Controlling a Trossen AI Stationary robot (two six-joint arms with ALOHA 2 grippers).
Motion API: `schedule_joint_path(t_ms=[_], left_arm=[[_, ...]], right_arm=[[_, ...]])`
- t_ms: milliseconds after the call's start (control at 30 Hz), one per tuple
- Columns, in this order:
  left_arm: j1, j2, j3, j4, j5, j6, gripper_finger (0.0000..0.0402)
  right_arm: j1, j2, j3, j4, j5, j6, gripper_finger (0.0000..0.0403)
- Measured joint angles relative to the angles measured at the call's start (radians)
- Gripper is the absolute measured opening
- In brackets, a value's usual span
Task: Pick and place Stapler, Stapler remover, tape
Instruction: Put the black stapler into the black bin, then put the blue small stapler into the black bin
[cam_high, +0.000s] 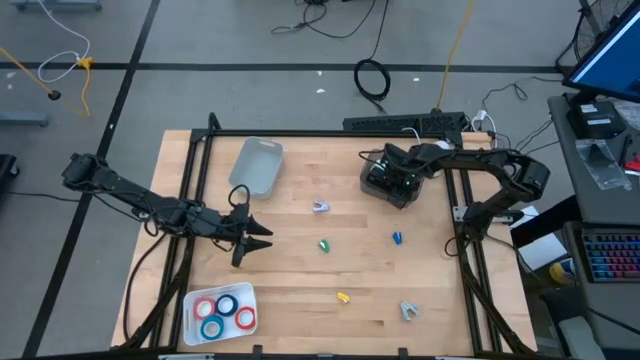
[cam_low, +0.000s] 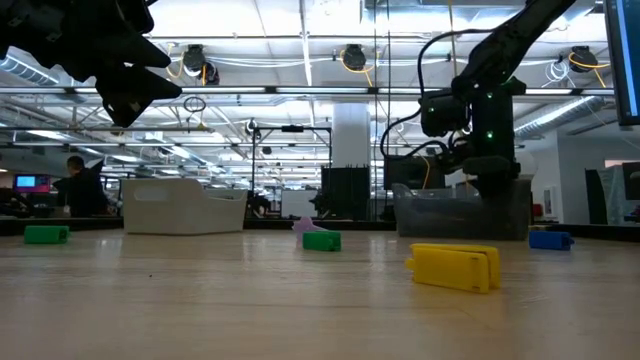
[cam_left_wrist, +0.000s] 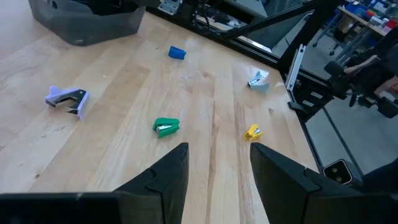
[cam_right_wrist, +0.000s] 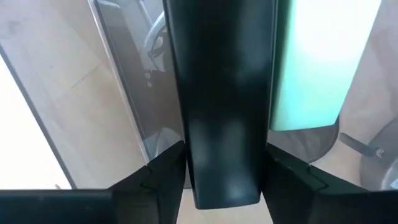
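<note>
The tape (cam_high: 222, 313) lies in a white tray (cam_high: 247, 291), well away from the dark bin (cam_high: 390, 180) and nearer the left arm. The left hand (cam_left_wrist: 217, 149) hangs spread and empty above the tabletop (cam_high: 300, 280), on the tray's side of the bin. Ahead of it, towards the bin, lie a purple staple remover (cam_left_wrist: 66, 99) and a green one (cam_left_wrist: 166, 126). The right hand (cam_high: 392, 160) sits over the bin with a black bar (cam_right_wrist: 224, 93), likely the stapler, in it; whether it grips I cannot tell. This looks like the drop-off; next, lift clear and fetch a remover.
</note>
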Motion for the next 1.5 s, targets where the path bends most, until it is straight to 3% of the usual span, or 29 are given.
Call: schedule_joint_path(t_ms=[600,933,1200,1300,1500], left_arm=[[0.000,0.000,0.000,0.000,0.000,0.013,0.0175],[0.000,0.000,0.000,0.000,0.000,0.039,0.0175],[0.000,0.000,0.000,0.000,0.000,0.045,0.0175],[0.000,0.000,0.000,0.000,0.000,0.045,0.0175],[0.000,0.000,0.000,0.000,0.000,0.052,0.0175]], right_arm=[[0.000,0.000,0.089,-0.120,-0.002,-0.044,0.0202],[0.026,-0.001,0.251,-0.359,-0.004,-0.044,0.0196],[0.125,-0.002,0.421,-0.553,-0.011,0.047,0.0196],[0.168,-0.002,0.471,-0.606,-0.090,0.125,0.0196],[0.249,-0.002,0.492,-0.633,-0.359,0.385,0.0195]])
